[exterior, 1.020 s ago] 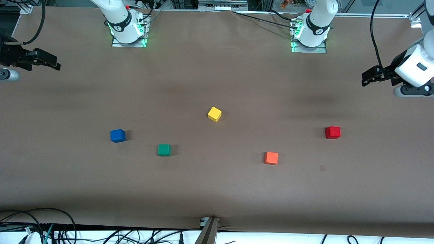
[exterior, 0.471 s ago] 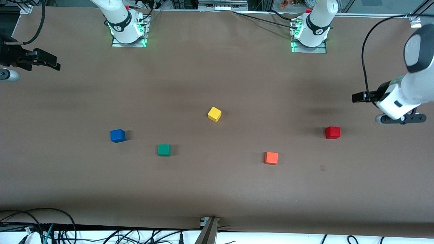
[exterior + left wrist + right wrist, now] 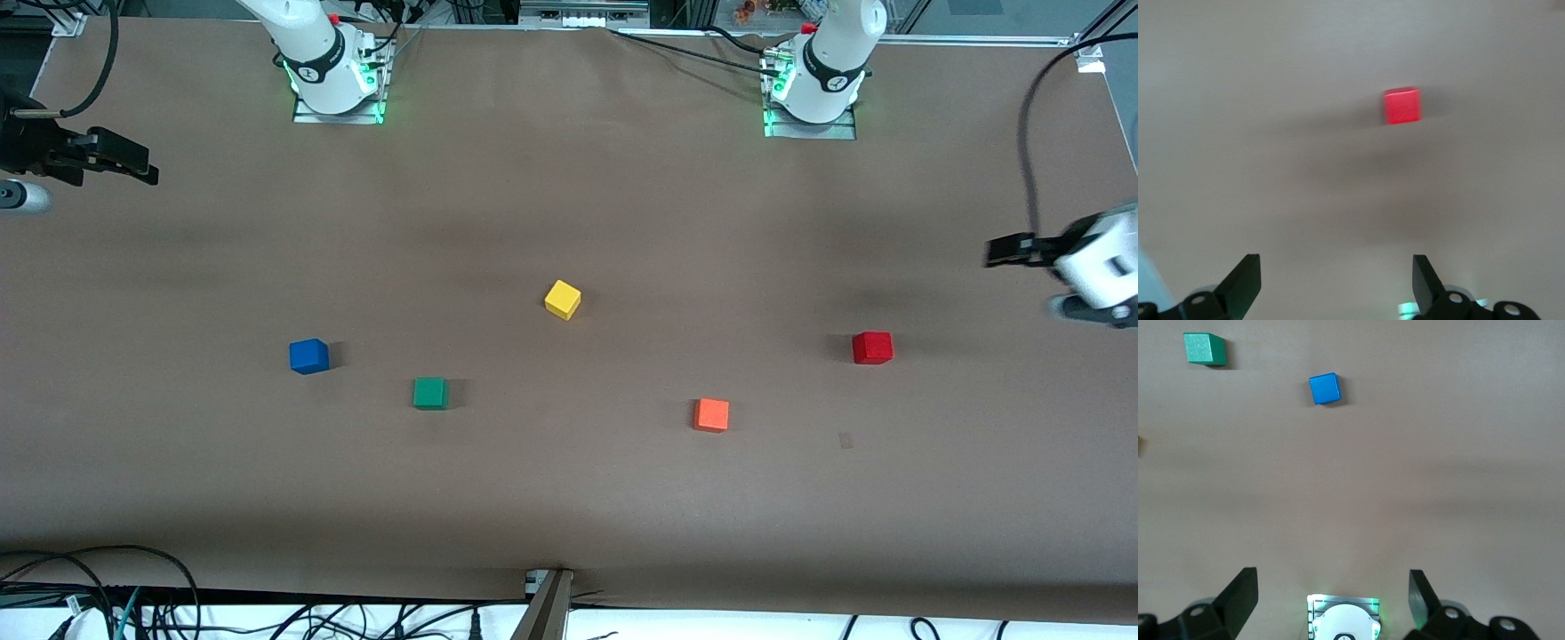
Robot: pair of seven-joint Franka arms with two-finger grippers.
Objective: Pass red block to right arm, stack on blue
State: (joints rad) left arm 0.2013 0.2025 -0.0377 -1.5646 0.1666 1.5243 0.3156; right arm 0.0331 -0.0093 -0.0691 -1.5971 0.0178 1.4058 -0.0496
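Read the front view as a dial centred on the yellow block, with twelve toward the robots' bases. The red block sits flat on the brown table at about three o'clock, well out toward the left arm's end. Nothing touches it. The orange block lies at four o'clock, nearer the front camera than the red one and well apart from it. The green block lies at eight o'clock. The blue block is close to nine o'clock, toward the right arm's end, and stands alone with nothing on top.

The left end effector hangs in the air over the table's margin at the left arm's end, at roughly two o'clock from the red block in the front view. In the left wrist view its fingers are spread wide with only bare table between them, and the red block shows ahead of them — not within their reach.

The right end effector hangs idle over the table's edge at the right arm's end, between ten and eleven o'clock from the blue block. Its fingers also stand fully apart and empty — the right wrist view shows the blue block and the green block well away from them.
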